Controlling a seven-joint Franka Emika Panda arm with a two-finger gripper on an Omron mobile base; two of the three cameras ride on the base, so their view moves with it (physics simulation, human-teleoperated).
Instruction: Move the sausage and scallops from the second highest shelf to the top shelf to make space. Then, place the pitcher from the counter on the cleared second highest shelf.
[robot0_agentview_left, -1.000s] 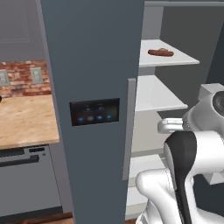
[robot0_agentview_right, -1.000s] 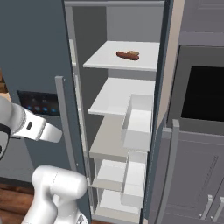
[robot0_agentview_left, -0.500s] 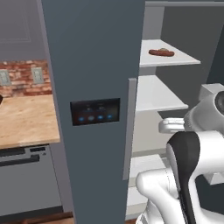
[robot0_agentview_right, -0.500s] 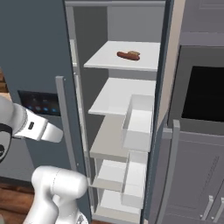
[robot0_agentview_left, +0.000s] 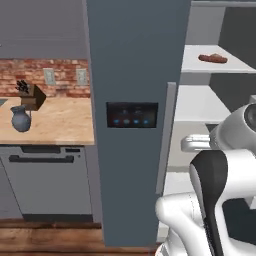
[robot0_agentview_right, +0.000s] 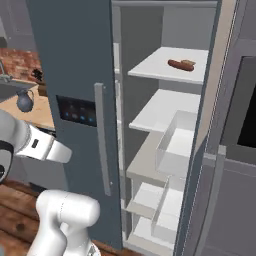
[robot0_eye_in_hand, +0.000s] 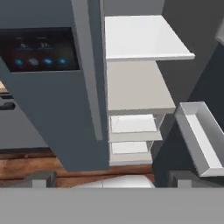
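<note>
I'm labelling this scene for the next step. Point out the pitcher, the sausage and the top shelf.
pitcher (robot0_agentview_left: 21, 119): left base view, its round belly.
sausage (robot0_agentview_right: 178, 64): right base view, mid-link.
top shelf (robot0_agentview_right: 152, 69): right base view, bare board.

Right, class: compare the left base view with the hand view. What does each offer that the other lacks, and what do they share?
Left base view: the pitcher and knife block on the counter, and the sausage on the top shelf. Hand view: the door bin and the low drawers. Shared: the fridge door's lit panel.
</note>
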